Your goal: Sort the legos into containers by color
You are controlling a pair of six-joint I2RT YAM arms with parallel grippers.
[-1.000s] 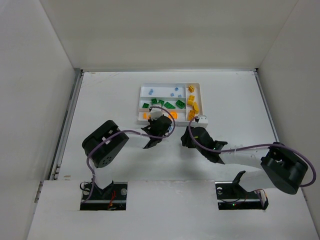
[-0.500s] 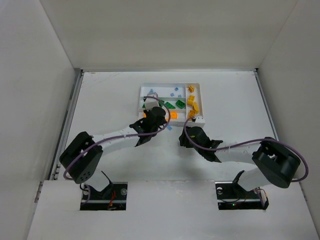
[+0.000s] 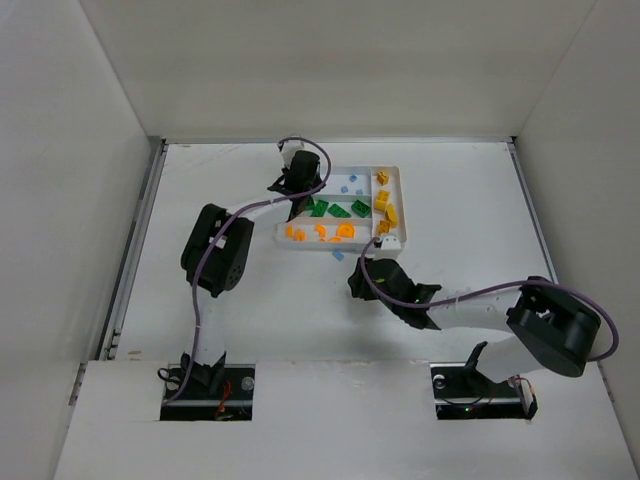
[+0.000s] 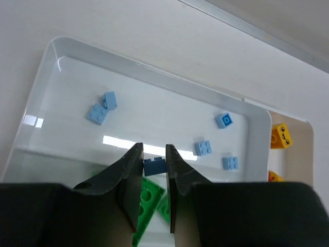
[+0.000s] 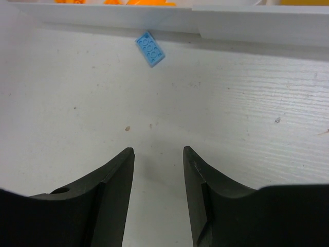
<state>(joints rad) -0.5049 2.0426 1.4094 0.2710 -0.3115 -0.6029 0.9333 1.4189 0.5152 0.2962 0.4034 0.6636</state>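
Observation:
The white tray [image 3: 340, 168] lies mid-table. Its far slot holds light blue legos [image 4: 101, 110], the middle slot green ones [image 3: 338, 209], the near slot orange ones [image 3: 320, 232], and the right end slot yellow ones [image 3: 383, 200]. My left gripper [image 3: 297, 181] hangs over the tray's far left part, shut on a small blue brick [image 4: 154, 165] above the blue slot [image 4: 154, 72]. My right gripper [image 3: 358, 276] is open and empty, low over the table just in front of the tray. A loose light blue plate [image 5: 150, 49] lies ahead of it beside the tray's near wall [image 5: 205, 18].
The loose blue plate also shows in the top view [image 3: 337, 256]. White enclosure walls stand to the left, right and back. The right arm [image 3: 450, 305] stretches across the table's near right. A purple cable [image 3: 250, 208] trails along the left arm.
My left gripper has moved from the tray's near edge up to its far left part, carrying the blue brick. The right gripper has shifted slightly left.

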